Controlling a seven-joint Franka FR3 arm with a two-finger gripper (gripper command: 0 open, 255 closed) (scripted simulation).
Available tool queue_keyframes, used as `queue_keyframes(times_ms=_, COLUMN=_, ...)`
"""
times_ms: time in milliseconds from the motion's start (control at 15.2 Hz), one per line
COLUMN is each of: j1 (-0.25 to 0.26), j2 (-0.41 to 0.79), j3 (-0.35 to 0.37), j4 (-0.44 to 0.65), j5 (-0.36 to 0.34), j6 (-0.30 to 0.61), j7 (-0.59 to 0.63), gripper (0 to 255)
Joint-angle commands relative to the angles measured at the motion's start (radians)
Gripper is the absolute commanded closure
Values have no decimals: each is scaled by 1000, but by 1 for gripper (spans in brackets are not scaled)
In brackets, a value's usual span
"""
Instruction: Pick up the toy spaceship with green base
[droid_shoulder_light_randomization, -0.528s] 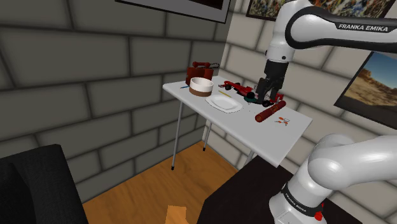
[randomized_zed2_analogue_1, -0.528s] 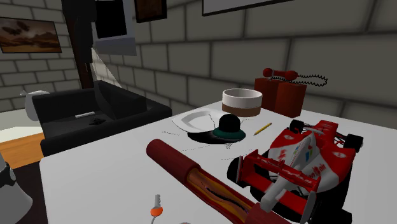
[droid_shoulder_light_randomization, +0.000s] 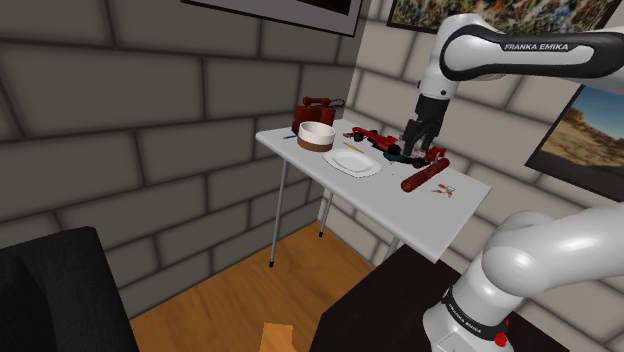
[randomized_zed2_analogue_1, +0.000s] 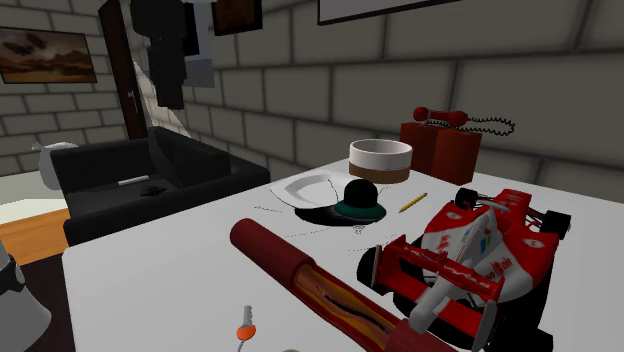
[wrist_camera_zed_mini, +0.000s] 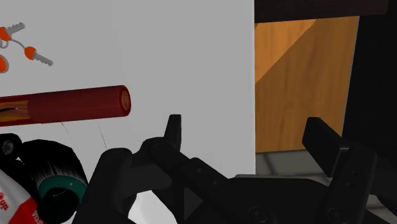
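The toy spaceship (randomized_zed2_analogue_1: 360, 200) is a black dome on a green base. It stands on the white table (droid_shoulder_light_randomization: 445, 215) between a white plate and a red racing car. In the shoulder view the spaceship (droid_shoulder_light_randomization: 398, 153) lies just below my black gripper (droid_shoulder_light_randomization: 421, 148). The gripper hangs above the table with its fingers apart and nothing between them. In the wrist view the spaceship (wrist_camera_zed_mini: 58, 184) sits outside one finger (wrist_camera_zed_mini: 174, 127), beside the open gripper (wrist_camera_zed_mini: 245, 127), which looks down over the table's edge. The second exterior view has the gripper (randomized_zed2_analogue_1: 170, 85) high up, beyond the spaceship.
A dark red cylinder (randomized_zed2_analogue_1: 300, 275) and small keys (wrist_camera_zed_mini: 25, 51) lie near the spaceship. The racing car (randomized_zed2_analogue_1: 480, 250), a white plate (droid_shoulder_light_randomization: 352, 163), a bowl (droid_shoulder_light_randomization: 316, 135), a pencil (randomized_zed2_analogue_1: 412, 202) and a red telephone (randomized_zed2_analogue_1: 445, 140) share the table. A black sofa (randomized_zed2_analogue_1: 140, 185) stands beyond.
The arm's upper link has swung lower and the hand has shifted slightly, coming further down into the second exterior view. The things on the table have not moved.
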Motion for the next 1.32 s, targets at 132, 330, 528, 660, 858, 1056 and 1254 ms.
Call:
queue_keyframes(times_ms=132, j1=-14, j2=98, j3=-83, j4=54, j5=-21, j6=82, j7=-82, gripper=0)
queue_keyframes(times_ms=330, j1=-19, j2=178, j3=-146, j4=104, j5=-22, j6=139, j7=-149, gripper=0)
queue_keyframes(times_ms=528, j1=-19, j2=266, j3=-209, j4=164, j5=-6, j6=191, j7=-219, gripper=0)
queue_keyframes(times_ms=660, j1=-18, j2=329, j3=-250, j4=210, j5=15, j6=221, j7=-270, gripper=0)
queue_keyframes(times_ms=858, j1=-15, j2=431, j3=-312, j4=289, j5=63, j6=259, j7=-352, gripper=0)
queue_keyframes(times_ms=1056, j1=-15, j2=543, j3=-369, j4=379, j5=134, j6=284, j7=-442, gripper=0)
queue_keyframes(times_ms=1254, j1=-29, j2=665, j3=-416, j4=482, j5=227, j6=294, j7=-540, gripper=0)
